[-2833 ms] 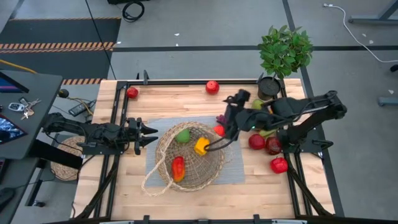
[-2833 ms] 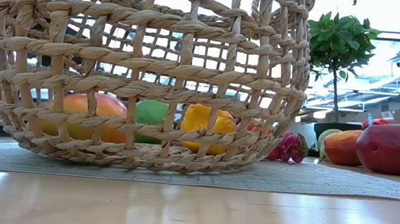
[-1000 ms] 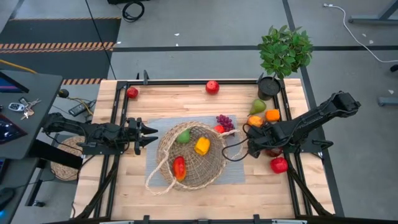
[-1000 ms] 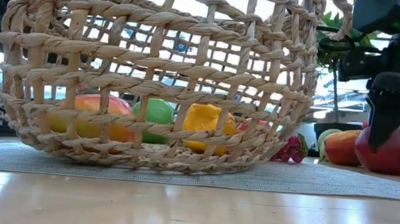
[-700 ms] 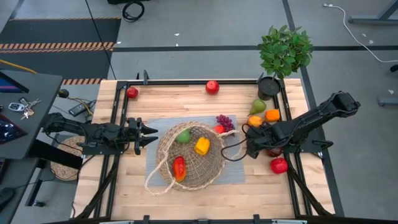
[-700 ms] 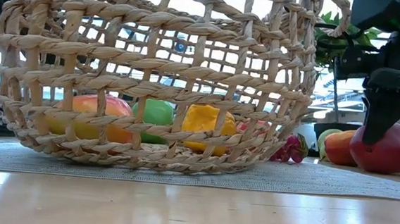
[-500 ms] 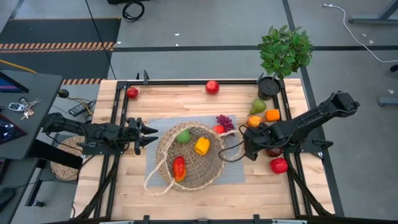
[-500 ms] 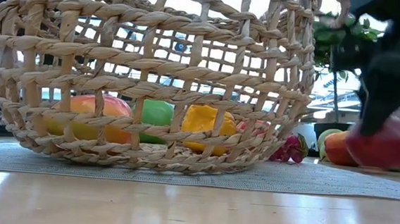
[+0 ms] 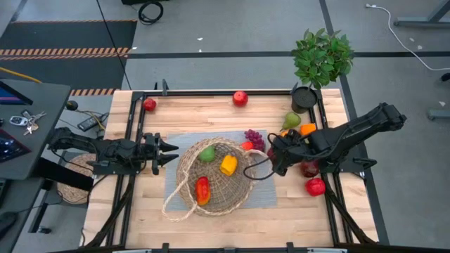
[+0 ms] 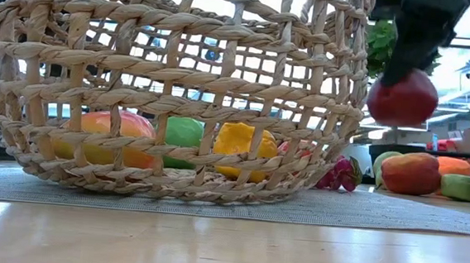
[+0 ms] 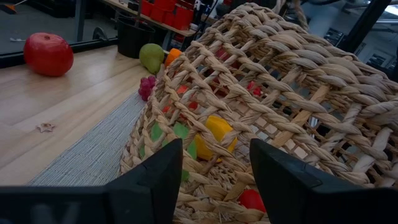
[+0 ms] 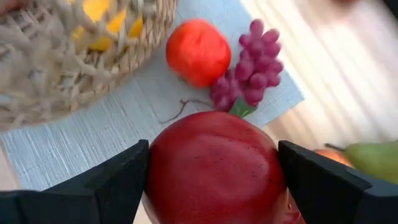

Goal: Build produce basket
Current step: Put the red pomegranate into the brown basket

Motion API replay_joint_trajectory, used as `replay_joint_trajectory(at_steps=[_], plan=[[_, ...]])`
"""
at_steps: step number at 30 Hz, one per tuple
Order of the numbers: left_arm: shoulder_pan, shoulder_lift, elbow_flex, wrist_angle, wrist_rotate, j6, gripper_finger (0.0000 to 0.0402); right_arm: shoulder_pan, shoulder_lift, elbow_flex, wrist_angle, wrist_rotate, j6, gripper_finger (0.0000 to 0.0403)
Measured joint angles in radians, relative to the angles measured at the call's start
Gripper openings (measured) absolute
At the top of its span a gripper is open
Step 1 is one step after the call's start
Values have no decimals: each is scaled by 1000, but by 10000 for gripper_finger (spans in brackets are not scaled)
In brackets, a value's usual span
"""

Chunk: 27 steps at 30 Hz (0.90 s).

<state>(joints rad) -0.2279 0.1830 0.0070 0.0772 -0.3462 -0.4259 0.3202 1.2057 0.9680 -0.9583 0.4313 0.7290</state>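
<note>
Basket (image 9: 214,177): woven wicker, on a grey mat (image 9: 265,191) at the middle of my wooden table (image 9: 190,112), with thin looping handles trailing off its rim. Contents, seen from above: a green fruit (image 9: 207,153), a yellow pepper (image 9: 228,165) and a red-orange mango (image 9: 202,190). My right pincer (image 9: 275,158): raised just beside the basket's right rim, its two fingers clamped on either side of a large dark-red fruit (image 12: 214,168) that fills the space between them; in the low view this fruit (image 10: 402,98) hangs clear of the table, level with the basket's upper wall. Below it in my right wrist view: a small red-orange fruit (image 12: 198,51) touching a bunch of purple grapes (image 12: 246,64), both on the mat's corner just outside the basket. Produce still on the table at right: a green pear (image 9: 291,120) and an orange (image 9: 308,129) near a potted plant (image 9: 321,60), another dark-red fruit (image 9: 310,168) partly under my right arm, and a red apple (image 9: 316,186) close to the table's right rail. Along the far edge: one red apple (image 9: 240,98) at the middle, one red apple (image 9: 150,105) near the left corner. My left pincer (image 9: 169,152): waiting low at the basket's left side, fingers partly open on nothing, pointed at the wicker wall.
</note>
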Motion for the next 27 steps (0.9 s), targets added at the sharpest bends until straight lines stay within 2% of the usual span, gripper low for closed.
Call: replay_joint_trajectory(at_steps=[5, 10, 19, 27], plan=[[0, 0, 0, 0, 0, 0, 197, -7, 0, 89, -41, 78, -7, 348], [0, 0, 0, 0, 0, 0, 193, -6, -1, 119, -3, 230, -26, 348], [0, 0, 0, 0, 0, 0, 198, -6, -3, 237, 57, 318, -157, 348], [0, 0, 0, 0, 0, 0, 193, -5, 6, 240, 216, 311, -278, 348]])
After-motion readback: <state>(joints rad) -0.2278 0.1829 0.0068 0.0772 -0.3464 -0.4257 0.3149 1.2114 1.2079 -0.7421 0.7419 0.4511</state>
